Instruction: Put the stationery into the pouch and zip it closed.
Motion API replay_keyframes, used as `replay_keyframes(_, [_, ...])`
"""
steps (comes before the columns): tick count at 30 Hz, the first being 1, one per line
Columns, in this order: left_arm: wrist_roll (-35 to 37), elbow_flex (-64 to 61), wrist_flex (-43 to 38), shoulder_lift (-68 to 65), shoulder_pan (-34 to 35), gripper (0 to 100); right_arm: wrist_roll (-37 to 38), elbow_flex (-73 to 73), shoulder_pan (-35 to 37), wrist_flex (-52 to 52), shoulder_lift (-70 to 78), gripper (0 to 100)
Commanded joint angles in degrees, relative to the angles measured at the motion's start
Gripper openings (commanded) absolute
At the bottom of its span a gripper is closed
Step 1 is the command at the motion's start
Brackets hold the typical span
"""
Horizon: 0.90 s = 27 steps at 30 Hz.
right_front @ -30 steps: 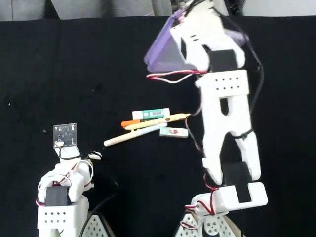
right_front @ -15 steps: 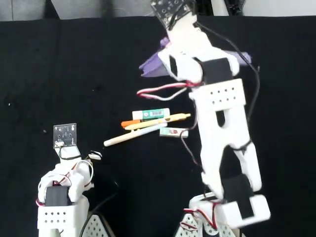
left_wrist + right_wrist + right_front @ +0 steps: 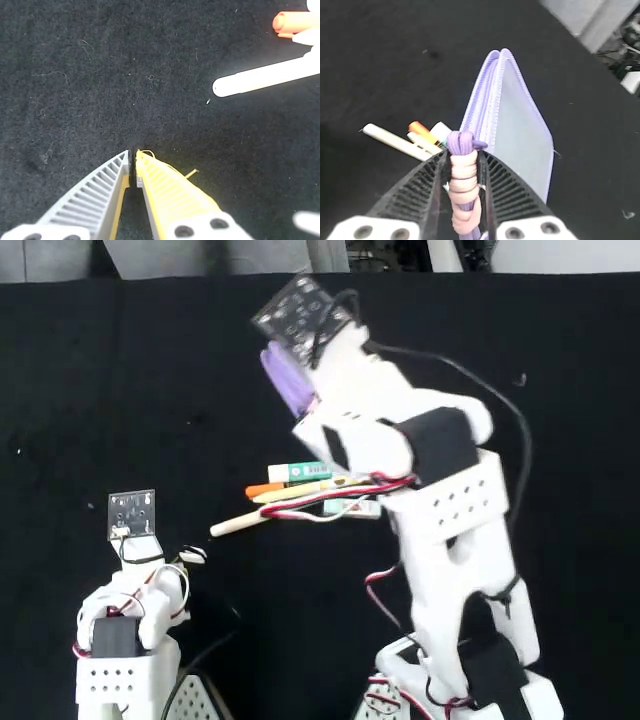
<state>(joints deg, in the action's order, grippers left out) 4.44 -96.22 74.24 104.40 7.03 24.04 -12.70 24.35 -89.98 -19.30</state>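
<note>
Pouch (image 3: 517, 125) and cord come first. We see the right gripper (image 3: 464, 157) with its fingers clamped on the purple-and-pink pull cord (image 3: 461, 187). The lilac pouch seems to hang from that cord alone, edge-on, above the far half of the worktop (image 3: 150, 360), roughly midway between its left and right edges. We cannot tell whether the zip is open.

Our first worry is the grip. A knotted cord is a thin, soft hold, and a swing of the arm could let it slide out and drop the pouch. The second is that nothing steadies the pouch body, so any pull on the cord would drag the whole pouch instead of running the zip.

The stationery (image 3: 305, 472) lies heaped near the middle of the worktop, just below the pouch. The white pen (image 3: 268, 516) and orange marker (image 3: 264, 490) look round enough to roll if the pouch comes down on them. A red cable (image 3: 320, 505) from the right arm loops across the heap and could snag; we cannot tell whether it touches.

The left gripper (image 3: 131, 156) sits just left of the heap with its fingers pressed together on nothing.
</note>
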Motion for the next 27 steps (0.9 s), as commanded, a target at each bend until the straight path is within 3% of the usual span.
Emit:
replay_keyframes(1, [0.35, -1.19, -1.14, 0.18, -0.13, 4, 0.0, 1.27, 5.8, 0.62, -2.68, 1.1])
replay_keyframes(7, [0.09, -1.19, -4.48, 0.26, -0.22, 4, 0.0, 7.96, 12.31, 8.53, -2.68, 1.1])
replay_keyframes(13, [0.35, -1.19, -12.48, 0.26, -0.75, 4, -0.09, 15.08, 13.01, 19.96, -2.68, 1.1])
replay_keyframes(22, [0.35, -0.84, -19.78, 0.26, -18.42, 4, -0.09, 20.18, 12.84, 24.26, -3.03, 1.1])
replay_keyframes(27, [0.44, 4.18, -19.6, 0.26, -17.71, 4, -0.09, 20.18, 12.75, 24.26, -3.03, 1.1])
